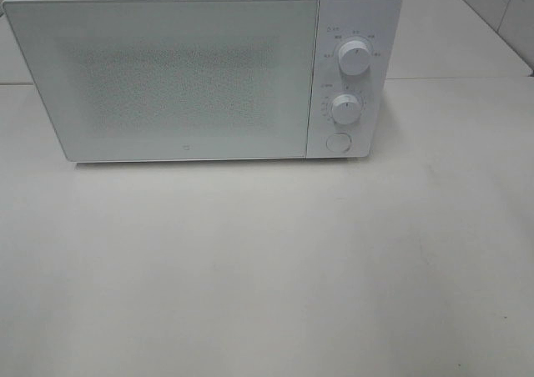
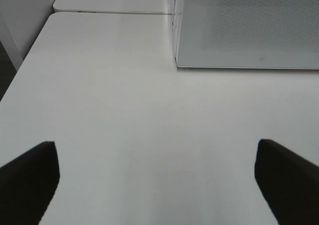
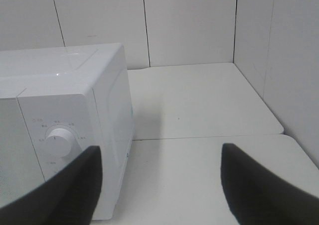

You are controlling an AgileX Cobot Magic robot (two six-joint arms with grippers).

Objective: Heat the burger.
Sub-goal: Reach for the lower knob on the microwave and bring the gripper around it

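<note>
While the microwave (image 1: 167, 77) sits door-shut on the white table (image 1: 267, 268), left gripper (image 2: 155, 153) hangs wide open, empty; right gripper (image 3: 160, 150) fingers apart, holding nothing, near the dial (image 3: 61, 139). Cannot tell where the burger is.

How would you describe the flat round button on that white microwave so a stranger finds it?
Find the boxy white microwave on the pale table. On its narrow control strip, right of the frosted door, two white dials stand stacked. The round white button sits lowest, flush rather than protruding.
</note>
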